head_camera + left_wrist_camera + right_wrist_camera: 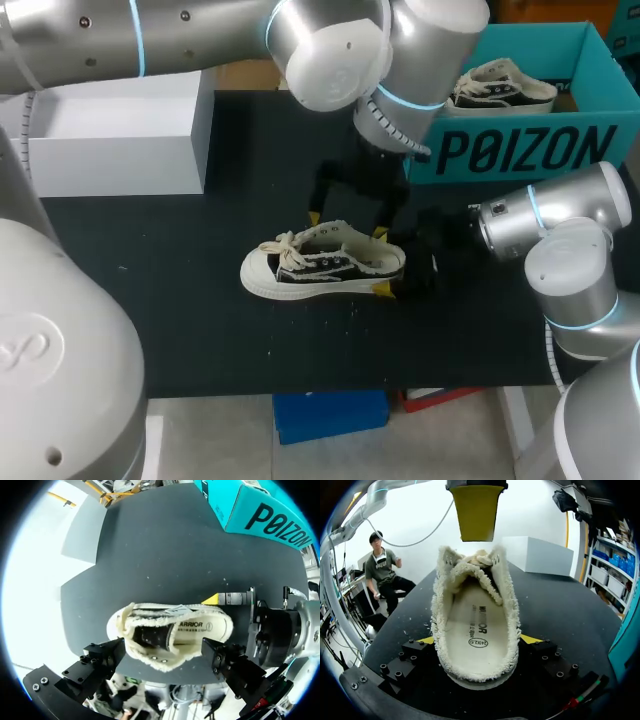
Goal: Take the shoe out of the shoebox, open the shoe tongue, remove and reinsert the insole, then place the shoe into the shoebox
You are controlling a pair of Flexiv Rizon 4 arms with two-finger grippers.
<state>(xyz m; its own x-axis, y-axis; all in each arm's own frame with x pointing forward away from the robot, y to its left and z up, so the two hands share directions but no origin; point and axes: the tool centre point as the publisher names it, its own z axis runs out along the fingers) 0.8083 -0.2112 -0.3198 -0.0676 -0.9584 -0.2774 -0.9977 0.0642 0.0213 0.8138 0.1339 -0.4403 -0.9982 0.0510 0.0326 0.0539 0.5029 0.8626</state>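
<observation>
A black-and-cream canvas shoe [320, 265] stands upright in the middle of the black mat, toe to the left. Its cream insole [475, 630] lies inside. My right gripper [392, 270] comes in from the right and is shut on the shoe's heel [480, 672], a yellow tip on each side. My left gripper [346, 227] hangs just above the shoe's far side, open wide with nothing held. In the left wrist view the shoe [170, 632] lies under and ahead of the spread left fingers [102, 662]. The teal shoebox [520, 150] stands at the back right.
A second shoe [500, 88] lies inside the teal shoebox. A white box [120, 130] stands at the back left of the mat. Bare mat [170, 300] stretches left of and in front of the shoe.
</observation>
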